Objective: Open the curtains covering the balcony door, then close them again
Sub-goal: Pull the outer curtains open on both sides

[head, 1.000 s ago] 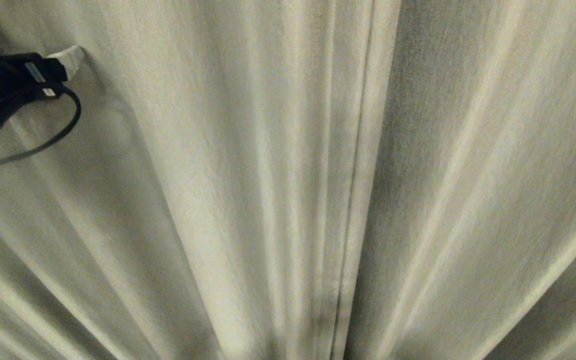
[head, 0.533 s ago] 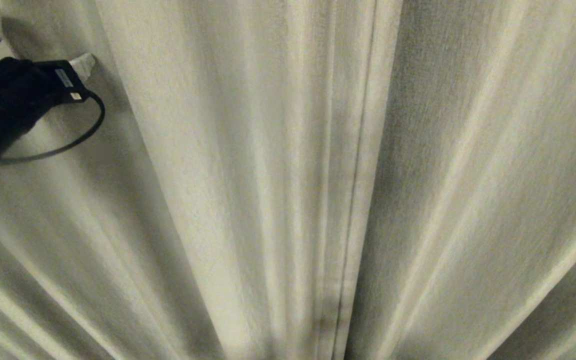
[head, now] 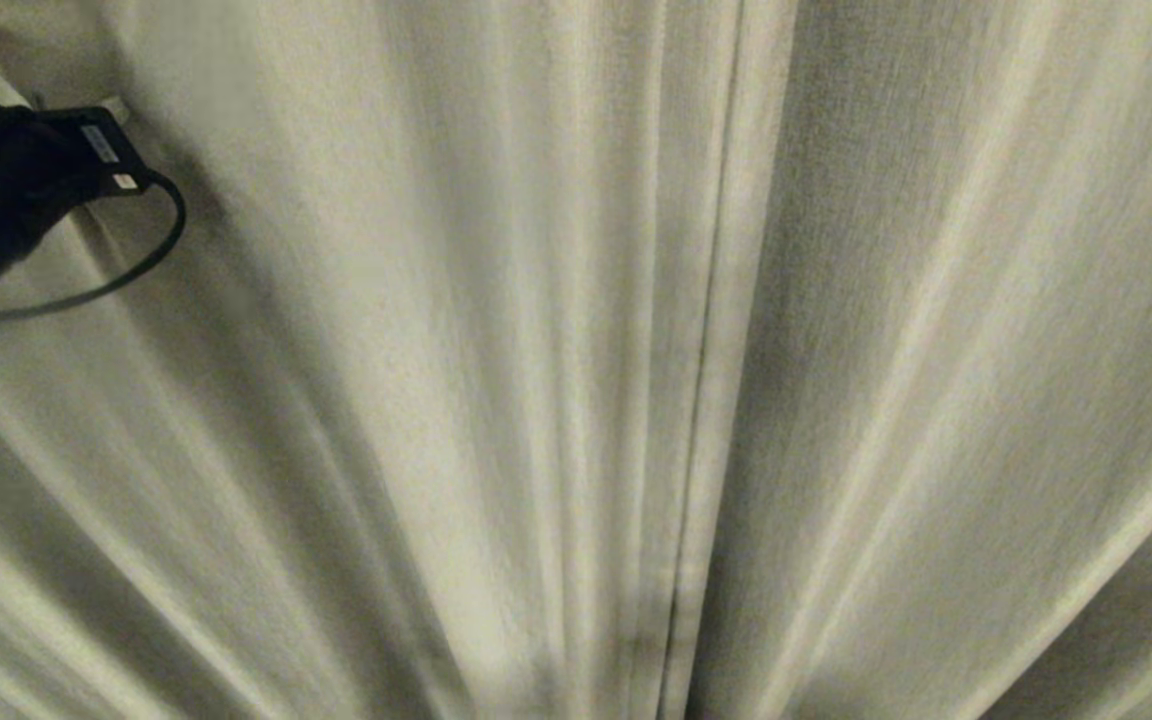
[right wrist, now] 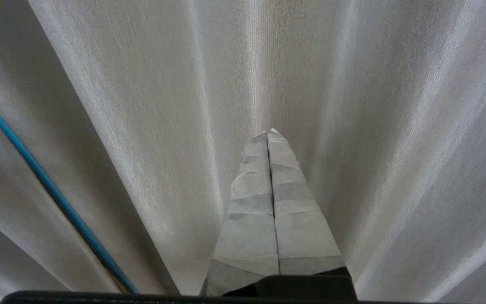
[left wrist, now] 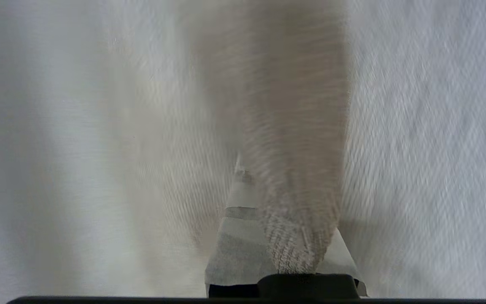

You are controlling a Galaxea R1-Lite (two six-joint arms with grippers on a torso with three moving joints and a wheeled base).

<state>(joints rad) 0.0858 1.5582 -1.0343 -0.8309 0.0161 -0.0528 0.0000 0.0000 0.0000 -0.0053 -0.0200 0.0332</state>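
- Because the left claw (left wrist: 268,219) is clamped on only a narrow pleat of the curtains (head: 556,330), well to the left of the seam (head: 706,340) where the two panels meet, a sideways pull may just stretch that one fold instead of sliding the whole panel.
- If the cloth is thick and the bite shallow, I judge it could creep out from between the pads once the arm drags; in the left wrist view the fold fills the gap near the base, but how far it reaches toward the tips is hidden.
- While the cable (head: 136,260) looping off the left wrist hangs right against the cloth, it could catch a fold as the arm moves.
- Should the pull go downward rather than level, the load would fall on the hooks or rail above, which no view shows.
- Whereas the left claw grips, the right claw (right wrist: 270,135) has its fingers pressed together on nothing, pointing at the curtains just short of them, with a blue line (right wrist: 49,190) off to one side.
- As for lie, the curtains hang closed across the whole head view; no glass or frame shows.
- Since pleats and seam run vertically, the long axis is up and down, and the folds fan out toward the top of the head view.
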